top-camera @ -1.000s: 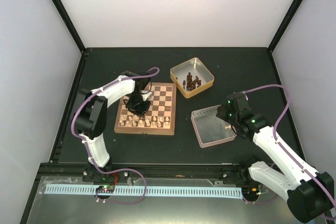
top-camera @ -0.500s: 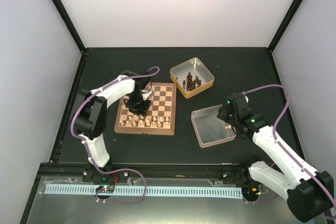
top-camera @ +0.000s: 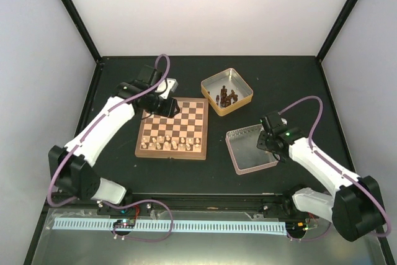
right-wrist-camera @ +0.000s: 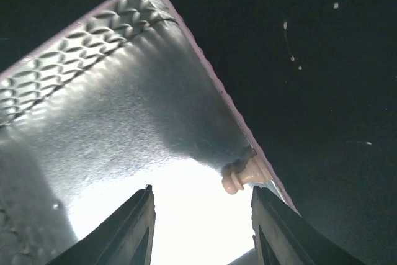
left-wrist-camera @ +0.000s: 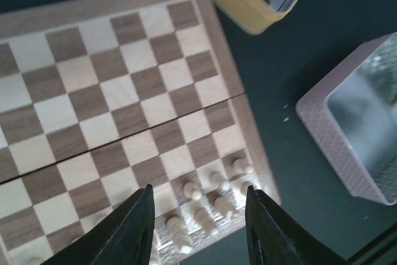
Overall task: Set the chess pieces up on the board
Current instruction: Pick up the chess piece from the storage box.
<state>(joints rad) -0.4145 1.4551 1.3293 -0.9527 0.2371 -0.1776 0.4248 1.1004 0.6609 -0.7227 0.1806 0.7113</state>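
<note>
The board (top-camera: 180, 122) lies left of centre, with pale chess pieces (top-camera: 169, 143) standing in two rows along its near edge. My left gripper (top-camera: 170, 108) hovers open over the board's far left part, holding nothing. In the left wrist view the board (left-wrist-camera: 93, 91) fills the left and middle of the frame, and several pale pieces (left-wrist-camera: 214, 206) show between the spread fingers of the left gripper (left-wrist-camera: 198, 193). My right gripper (top-camera: 267, 143) hangs over the pink tin (top-camera: 240, 153). It stands open (right-wrist-camera: 202, 190) just short of one pale pawn (right-wrist-camera: 245, 175) lying against the tin wall (right-wrist-camera: 74, 60).
A yellow tin (top-camera: 245, 88) with several dark brown pieces sits beyond the board's far right corner; its corner (left-wrist-camera: 248, 10) shows in the left wrist view. The pink tin (left-wrist-camera: 338, 134) lies right of the board.
The left arm rose from the near rows and swung back toward the far left, its jaws opening. The right gripper dropped lower into the pink tin and its jaws narrowed a little.
</note>
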